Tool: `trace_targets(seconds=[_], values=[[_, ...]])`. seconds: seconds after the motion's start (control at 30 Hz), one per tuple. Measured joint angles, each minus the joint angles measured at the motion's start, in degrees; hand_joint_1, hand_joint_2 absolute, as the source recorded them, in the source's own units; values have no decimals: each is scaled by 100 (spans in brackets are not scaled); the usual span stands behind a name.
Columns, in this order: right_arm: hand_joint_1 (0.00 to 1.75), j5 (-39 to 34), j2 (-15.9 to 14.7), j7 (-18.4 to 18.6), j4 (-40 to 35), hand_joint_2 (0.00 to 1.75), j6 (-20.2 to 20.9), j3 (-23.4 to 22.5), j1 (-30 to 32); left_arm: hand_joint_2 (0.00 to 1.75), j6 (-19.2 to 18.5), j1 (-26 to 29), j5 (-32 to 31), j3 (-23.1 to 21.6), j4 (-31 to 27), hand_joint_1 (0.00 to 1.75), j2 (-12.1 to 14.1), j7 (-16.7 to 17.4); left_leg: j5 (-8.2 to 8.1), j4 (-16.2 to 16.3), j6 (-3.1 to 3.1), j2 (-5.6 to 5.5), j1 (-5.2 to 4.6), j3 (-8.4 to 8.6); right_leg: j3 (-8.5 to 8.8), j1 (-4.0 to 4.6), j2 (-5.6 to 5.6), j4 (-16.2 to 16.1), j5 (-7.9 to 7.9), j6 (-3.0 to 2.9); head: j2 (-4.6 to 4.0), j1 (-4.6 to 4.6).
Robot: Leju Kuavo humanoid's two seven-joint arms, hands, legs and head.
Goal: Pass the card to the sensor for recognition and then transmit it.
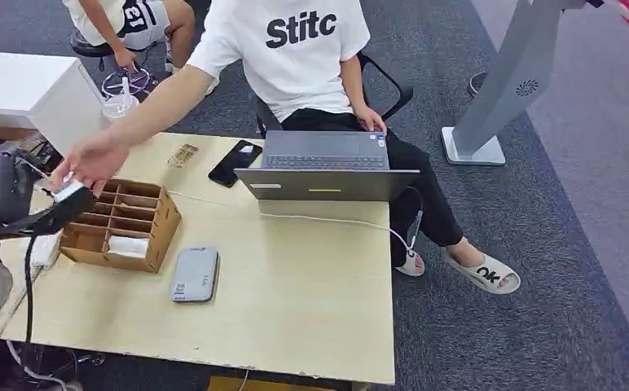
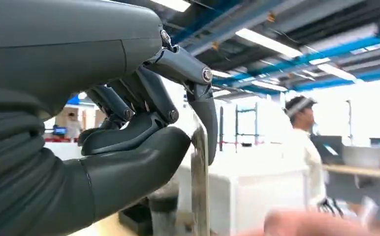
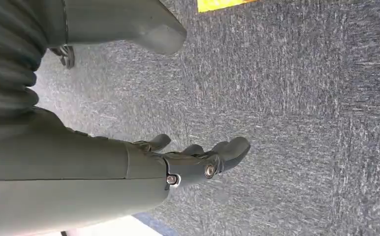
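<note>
Pinched between thumb and fingers of the left hand [image 2: 143, 132], the card [image 2: 200, 187] stands on edge over the worktop's [image 1: 295, 301] left edge, above the cardboard organizer [image 1: 120, 224]. A person's hand [image 1: 91, 160] reaches to it. Beside the organizer lies the grey sensor [image 1: 195, 275]. At the far edge sits a laptop [image 1: 326, 167]. The right hand [image 3: 198, 160] hangs released over the carpet [image 3: 301, 98].

The counter [image 1: 311, 309] lies bare along its front edge and right side. A wooden organizer [image 1: 124, 224] and a person's hand [image 1: 91, 163] crowd the left edge; a laptop [image 1: 327, 171] blocks the back edge.
</note>
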Motion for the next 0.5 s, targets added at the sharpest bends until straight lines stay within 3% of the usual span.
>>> trace_targets(seconds=[0.2, 0.5], values=[[0, 24, 0, 0, 0, 175, -11, 0, -5, 175, -96, -583, 144, 284, 179, 175, 99, -9, 0, 0, 0, 0, -2, 0, 1, -1, 0, 0, 1, -1, 0, 0], [0, 50, 0, 0, 0, 175, -13, 0, -10, 175, -116, -739, 214, 296, 247, 175, 24, -109, 0, 1, 0, 0, -3, 1, -1, -1, 0, -2, 1, -1, 0, 2]])
